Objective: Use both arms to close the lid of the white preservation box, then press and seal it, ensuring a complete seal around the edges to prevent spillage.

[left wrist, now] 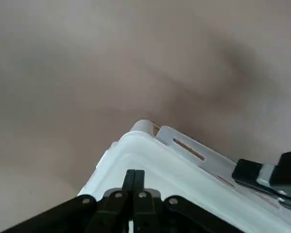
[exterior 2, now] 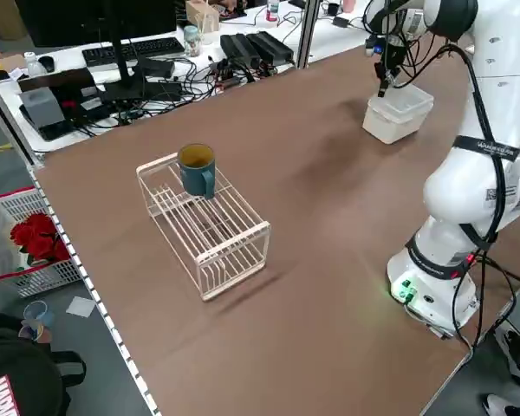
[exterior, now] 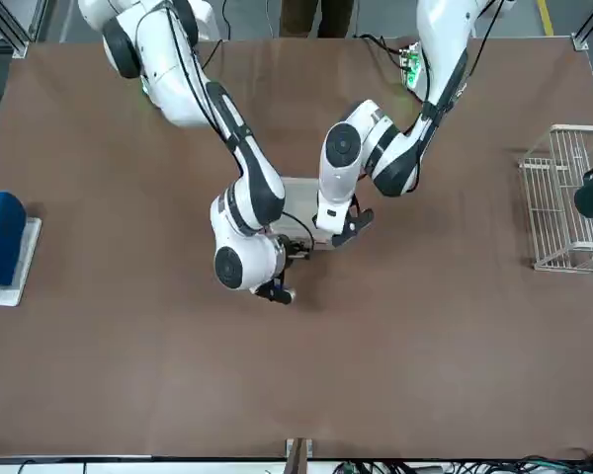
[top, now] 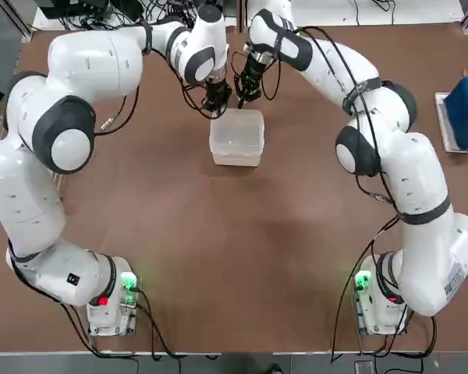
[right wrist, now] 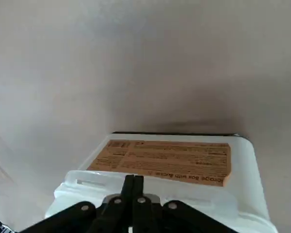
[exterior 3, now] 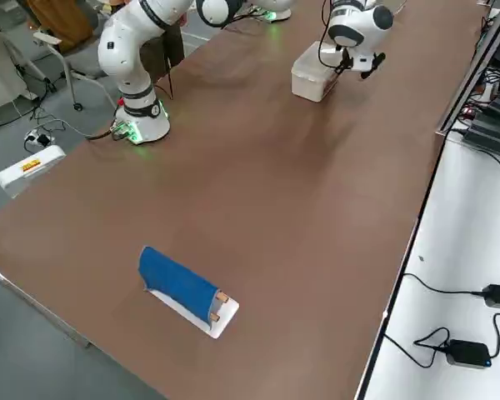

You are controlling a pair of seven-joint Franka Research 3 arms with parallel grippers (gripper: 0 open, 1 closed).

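Near the middle of the brown table (top: 218, 257), between my 2 arms, sits the white preservation box (top: 237, 144), upright, its lid (left wrist: 145, 158) lying over the top. I have my left gripper (left wrist: 135, 172) clenched on nothing, above the lid beside a slotted latch tab (left wrist: 199, 154). My right gripper (right wrist: 134, 177) is clenched and empty too, low over another slotted tab (right wrist: 99, 180), on the side with the printed label (right wrist: 169, 160). I can't tell whether either fingertip touches plastic, or whether all edges are sealed. Well apart, a wire rack (exterior 2: 204, 230) bears 1 mug (exterior 2: 197, 169).
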